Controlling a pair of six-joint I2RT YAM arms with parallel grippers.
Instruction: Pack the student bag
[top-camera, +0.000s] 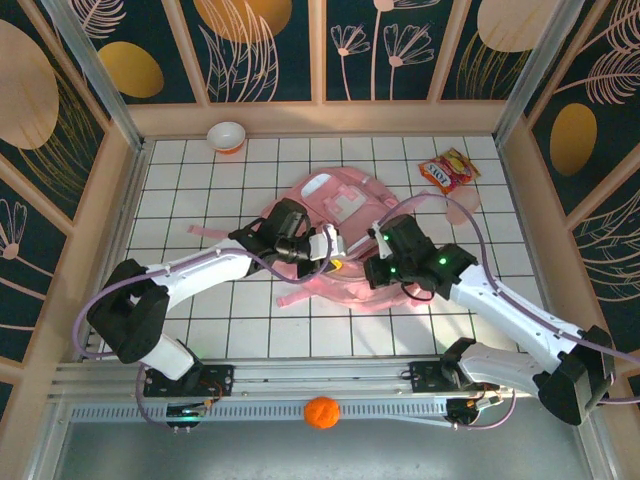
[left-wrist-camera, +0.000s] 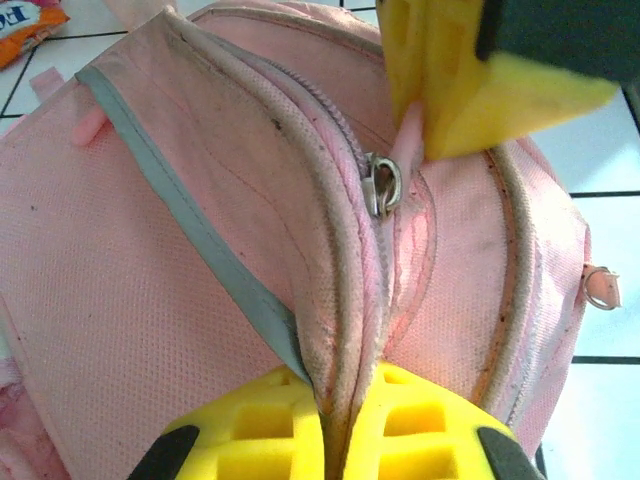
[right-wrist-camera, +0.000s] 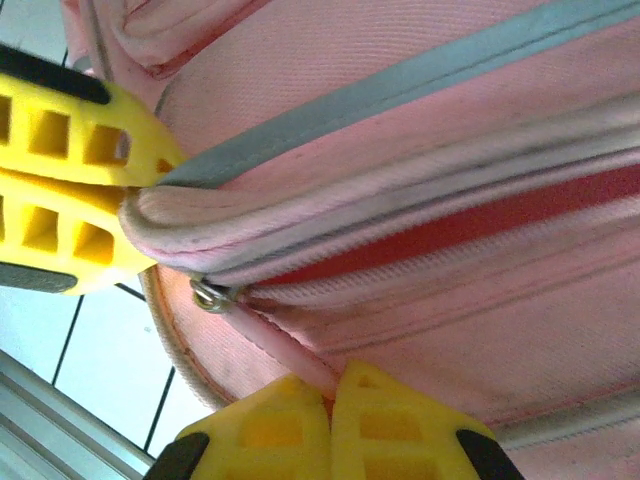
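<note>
1. Pinching a seam (left-wrist-camera: 322, 340) of the student bag (top-camera: 372, 195), which lies mid-table, the left gripper (left-wrist-camera: 335, 400) is clamped tight.
2. The right gripper (right-wrist-camera: 330, 395) is closed on the zip pull (left-wrist-camera: 408, 132).
3. The zip (right-wrist-camera: 450, 225) runs lengthwise between the 2 grippers.

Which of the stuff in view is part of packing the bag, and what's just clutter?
Job:
- backpack
- zip pull, pinched by the right gripper
- left gripper, clamped on the bag's seam
- snack packet, possibly for packing

Lying about:
- bowl
- orange ball
</note>
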